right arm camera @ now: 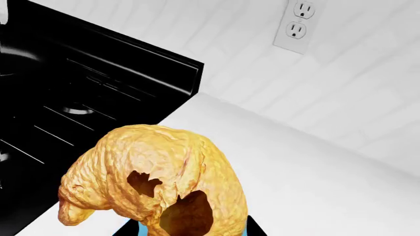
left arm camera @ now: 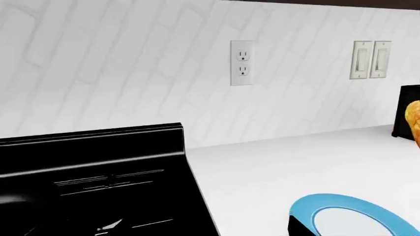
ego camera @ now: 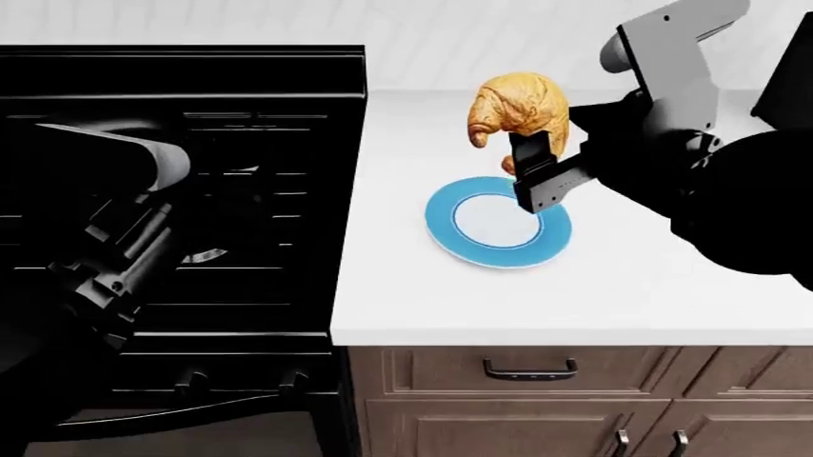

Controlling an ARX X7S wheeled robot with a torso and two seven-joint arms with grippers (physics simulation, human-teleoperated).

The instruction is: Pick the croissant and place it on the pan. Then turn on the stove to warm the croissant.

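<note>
- Left wrist view: the camera is looking across the white counter (left arm camera: 276, 167) toward a white brick-pattern wall carrying a power outlet (left arm camera: 241, 63) and a pair of light switches (left arm camera: 371, 59). The black stove (left arm camera: 98, 177) is filling one lower corner, its raised back panel standing against the wall. The blue-rimmed plate (left arm camera: 354, 216) is showing at the frame's edge, and a sliver of the croissant (left arm camera: 413, 120) is peeking in at the side. Only the left claw's dark fingertips are appearing here, at the bottom edge.
- Head view: the right claw (ego camera: 534, 167) is gripping the croissant (ego camera: 519, 109) and holding it in the air above the counter (ego camera: 610, 295), just over the far rim of the plate (ego camera: 439, 228). The left claw (ego camera: 95, 286) is hanging over the dark stove (ego camera: 178, 190); against that black surface I cannot tell whether it is open or closed, nor can I pick out the pan. Wooden drawers with dark handles (ego camera: 530, 368) are sitting under the counter.
- Right wrist view: the croissant (right arm camera: 157, 182) is filling the foreground, with the stove grates (right arm camera: 66, 108) lying beyond it and a wall outlet (right arm camera: 298, 24) above. To do the carry well, I judge the arm should be keeping the pastry high enough to clear the stove's edge, moving steadily sideways, and lowering only once the pan is plainly underneath.
</note>
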